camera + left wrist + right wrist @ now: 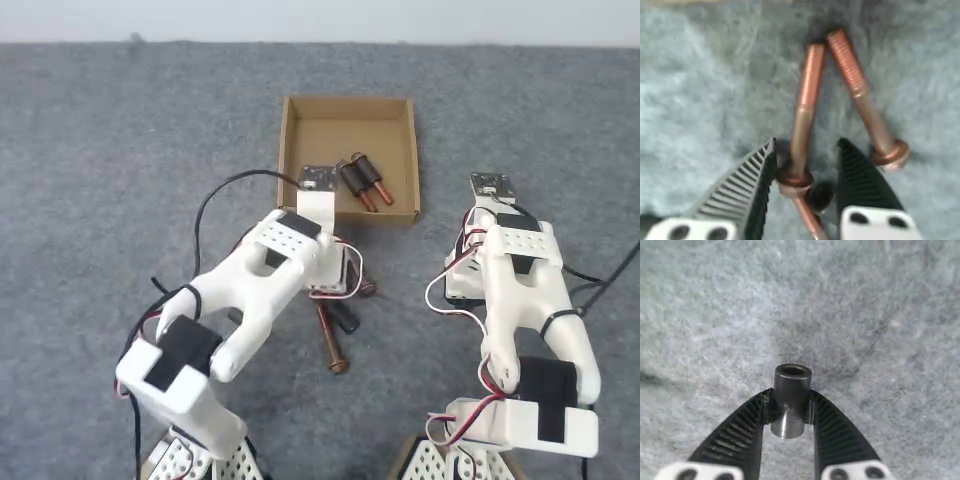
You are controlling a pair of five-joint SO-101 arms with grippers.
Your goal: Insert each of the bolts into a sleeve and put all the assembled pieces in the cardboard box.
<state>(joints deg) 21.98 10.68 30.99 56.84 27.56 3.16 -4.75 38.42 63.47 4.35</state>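
Observation:
In the left wrist view my left gripper [805,150] is open low over the grey carpet. The head of one copper bolt [807,95] lies between its fingers. A second copper bolt [862,100] lies just outside one finger, and a dark sleeve [820,195] sits close by the first bolt's head. My right gripper [788,396] is shut on a dark sleeve [792,377], held upright with its bore open at the top. The cardboard box [296,130] at the back holds two assembled pieces [365,182].
In the high view a loose bolt [331,345] and a dark sleeve [345,318] lie on the carpet beside the left arm [270,280]. The right arm [515,290] stands to the right of the box. Cables trail near both arms.

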